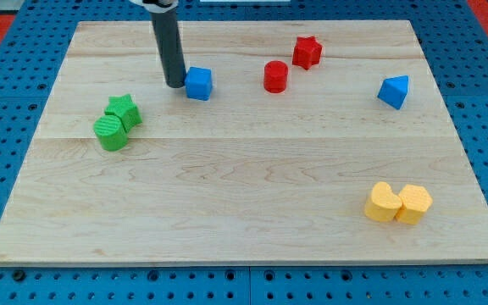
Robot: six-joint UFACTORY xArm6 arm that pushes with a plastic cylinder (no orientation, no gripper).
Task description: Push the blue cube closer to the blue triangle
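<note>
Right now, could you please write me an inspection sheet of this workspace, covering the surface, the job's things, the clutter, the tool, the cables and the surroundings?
Surface: pale wooden board, flat, lying on a blue perforated base.
Job's things: blue cube at the view's upper left of centre; blue triangle far off toward the view's right, well apart from it.
Clutter: red cylinder and red star between the two blue blocks, toward the view's top; green star touching a green cylinder at the view's left; two yellow blocks side by side at the view's lower right.
Grippers: none; my tip sits just to the view's left of the blue cube.
Cables: nothing seen.
Surroundings: red areas at the top corners.
</note>
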